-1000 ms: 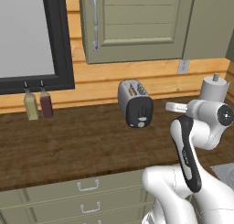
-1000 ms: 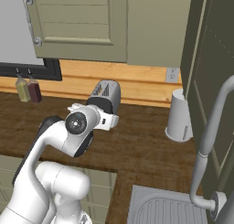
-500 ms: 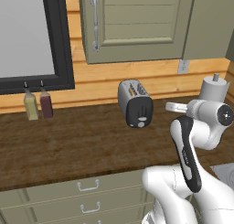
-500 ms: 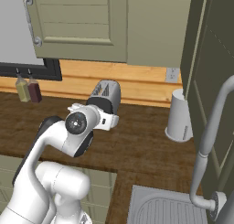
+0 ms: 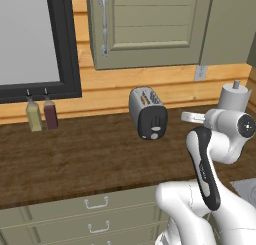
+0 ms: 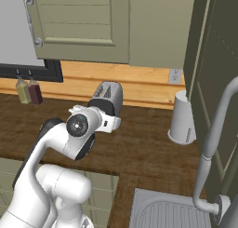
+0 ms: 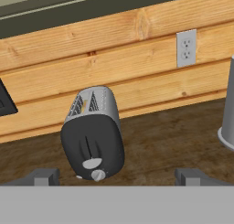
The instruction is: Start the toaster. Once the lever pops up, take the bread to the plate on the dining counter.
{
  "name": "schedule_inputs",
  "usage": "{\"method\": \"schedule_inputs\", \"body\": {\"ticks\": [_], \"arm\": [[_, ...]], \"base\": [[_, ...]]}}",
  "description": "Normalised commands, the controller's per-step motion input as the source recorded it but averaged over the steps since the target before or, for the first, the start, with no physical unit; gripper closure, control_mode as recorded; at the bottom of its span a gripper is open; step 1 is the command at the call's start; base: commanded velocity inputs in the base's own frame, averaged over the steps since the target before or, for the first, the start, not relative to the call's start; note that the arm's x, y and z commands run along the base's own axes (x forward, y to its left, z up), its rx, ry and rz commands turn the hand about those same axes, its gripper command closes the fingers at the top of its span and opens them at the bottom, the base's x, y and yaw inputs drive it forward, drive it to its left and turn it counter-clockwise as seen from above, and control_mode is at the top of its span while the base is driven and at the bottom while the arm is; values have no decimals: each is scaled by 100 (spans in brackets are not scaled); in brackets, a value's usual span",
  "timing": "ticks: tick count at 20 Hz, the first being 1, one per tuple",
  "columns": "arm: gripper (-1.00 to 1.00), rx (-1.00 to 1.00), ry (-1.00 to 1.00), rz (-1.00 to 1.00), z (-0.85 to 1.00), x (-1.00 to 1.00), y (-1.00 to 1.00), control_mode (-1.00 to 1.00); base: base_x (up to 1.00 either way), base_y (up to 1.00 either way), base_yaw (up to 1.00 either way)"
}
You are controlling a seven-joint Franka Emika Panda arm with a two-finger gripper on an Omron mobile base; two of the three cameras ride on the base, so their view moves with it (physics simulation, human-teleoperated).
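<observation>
The silver toaster [image 5: 147, 112] stands upright near the worktop's back edge, black lever [image 7: 92, 163] panel facing forward.

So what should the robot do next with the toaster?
Probably wait for the lever on the toaster's black end panel to pop up. The gripper is open and holds nothing, well short of the toaster, and the lever has already been pressed down.

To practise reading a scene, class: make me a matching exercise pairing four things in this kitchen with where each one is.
Things:
1. toaster
2. two bottles
3. wall socket
4. white canister

Places:
A. under the dark window frame
B. on the wood-plank wall
C. worktop, beside the tall cabinet
D. mid-worktop, black end panel toward the robot

Pairs: 1-D, 2-A, 3-B, 4-C
</observation>
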Motion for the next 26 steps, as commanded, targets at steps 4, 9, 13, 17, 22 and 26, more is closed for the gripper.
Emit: {"method": "schedule_inputs", "body": {"ticks": [4,9,13,17,22,26], "arm": [[-100,0,0,0,0,0,0,-100],[-100,0,0,0,0,0,0,-100],[-100,0,0,0,0,0,0,-100],[-100,0,0,0,0,0,0,-100],[-100,0,0,0,0,0,0,-100],[-100,0,0,0,0,0,0,-100]], "base": [[0,0,0],[0,0,0],[0,0,0],[0,0,0],[0,0,0],[0,0,0]]}}
